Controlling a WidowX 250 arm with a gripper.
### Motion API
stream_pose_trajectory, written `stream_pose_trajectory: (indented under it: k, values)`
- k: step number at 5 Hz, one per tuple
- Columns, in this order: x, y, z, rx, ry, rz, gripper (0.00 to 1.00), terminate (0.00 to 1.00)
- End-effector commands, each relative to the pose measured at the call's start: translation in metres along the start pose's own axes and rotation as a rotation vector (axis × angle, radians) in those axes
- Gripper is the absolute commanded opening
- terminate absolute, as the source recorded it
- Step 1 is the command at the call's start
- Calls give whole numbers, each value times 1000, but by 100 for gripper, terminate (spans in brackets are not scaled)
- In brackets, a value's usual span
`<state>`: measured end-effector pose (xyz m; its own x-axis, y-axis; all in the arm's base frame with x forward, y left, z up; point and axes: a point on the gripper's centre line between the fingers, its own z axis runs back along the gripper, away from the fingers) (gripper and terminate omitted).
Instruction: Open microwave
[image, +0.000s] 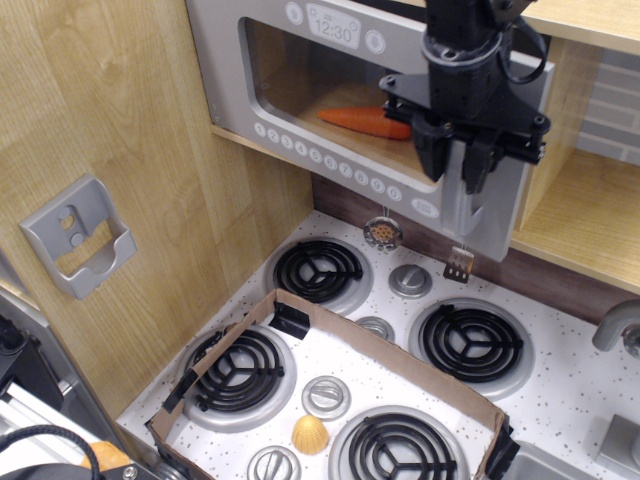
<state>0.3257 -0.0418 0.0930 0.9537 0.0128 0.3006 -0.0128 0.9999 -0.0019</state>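
Observation:
The silver-grey microwave (228, 75) sits on a wooden shelf at the top, with a clock display (333, 27) and a row of round white buttons (320, 158). Its clear window door (300, 80) is swung a little way out on its left hinge. An orange carrot (365, 122) lies inside. My black gripper (453, 165) comes down from above at the door's right edge. Its fingers (430, 150) straddle the vertical grey handle (462, 215) and are closed on it.
Below is a white toy stove with black coil burners (318, 270). A cardboard frame (400, 360) lies on it around a yellow shell-shaped piece (310, 434). A strainer (382, 232) and spatula (459, 264) hang under the shelf. A grey wall holder (75, 235) is at left, a faucet (615, 325) at right.

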Motion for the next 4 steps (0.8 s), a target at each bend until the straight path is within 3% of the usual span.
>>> stream_pose_trajectory:
  k: [1, 2, 4]
  values:
    - [-12, 16, 7, 11, 3, 83, 0, 0]
    - [-16, 16, 6, 17, 40, 109, 100, 0]
    - [-38, 23, 23, 197, 172, 259, 100, 0]
